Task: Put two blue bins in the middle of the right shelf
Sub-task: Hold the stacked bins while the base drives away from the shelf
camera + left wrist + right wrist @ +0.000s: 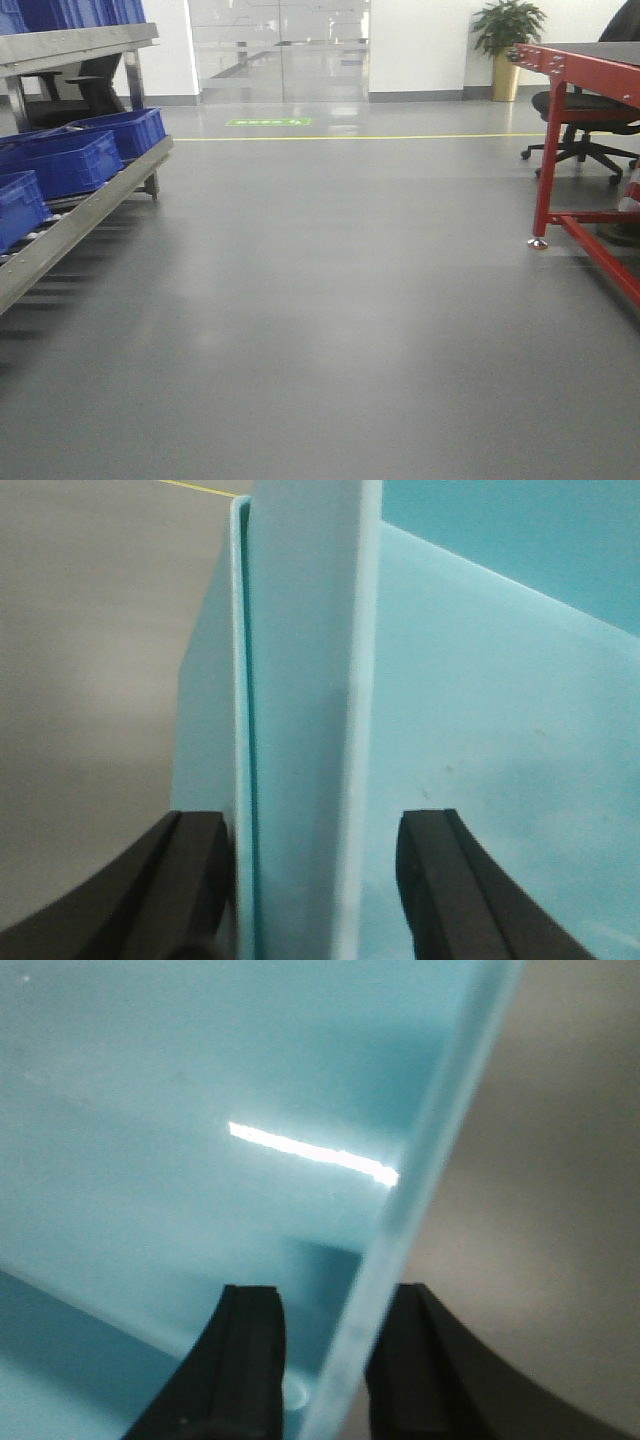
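Only a green floor marking, too small to read.

The floor is glossy mid-grey, with a thin yellow line and a green marking at twelve o'clock. At nine o'clock, deep blue bins sit on a silver-grey rack. At three o'clock the table frame is red, the chair black; at one o'clock a green plant stands in a gold pot. In the wrist views the gripped bin reads pale turquoise, the jaws black.
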Tool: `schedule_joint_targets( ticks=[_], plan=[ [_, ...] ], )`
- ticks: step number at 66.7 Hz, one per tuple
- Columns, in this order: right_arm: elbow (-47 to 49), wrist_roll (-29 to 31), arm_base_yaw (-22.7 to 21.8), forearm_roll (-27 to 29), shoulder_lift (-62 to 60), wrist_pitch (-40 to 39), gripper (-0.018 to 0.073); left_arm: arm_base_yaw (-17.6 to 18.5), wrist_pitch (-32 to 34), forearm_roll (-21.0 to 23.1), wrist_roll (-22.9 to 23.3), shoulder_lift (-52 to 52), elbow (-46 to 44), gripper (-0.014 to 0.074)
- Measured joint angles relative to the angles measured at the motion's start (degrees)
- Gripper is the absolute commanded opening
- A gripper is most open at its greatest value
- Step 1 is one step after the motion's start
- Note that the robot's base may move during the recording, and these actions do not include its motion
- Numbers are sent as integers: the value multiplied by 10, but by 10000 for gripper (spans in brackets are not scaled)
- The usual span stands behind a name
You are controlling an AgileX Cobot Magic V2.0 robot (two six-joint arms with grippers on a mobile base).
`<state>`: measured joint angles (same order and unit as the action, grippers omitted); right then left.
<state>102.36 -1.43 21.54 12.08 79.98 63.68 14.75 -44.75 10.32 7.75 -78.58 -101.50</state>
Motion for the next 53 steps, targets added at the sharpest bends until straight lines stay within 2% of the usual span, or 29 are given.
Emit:
schedule_joint_targets(
  ticks=[53],
  plan=[
    [0, 0, 0, 0, 0, 1, -153, 0, 0, 0, 0, 0, 0, -111]
  ],
)
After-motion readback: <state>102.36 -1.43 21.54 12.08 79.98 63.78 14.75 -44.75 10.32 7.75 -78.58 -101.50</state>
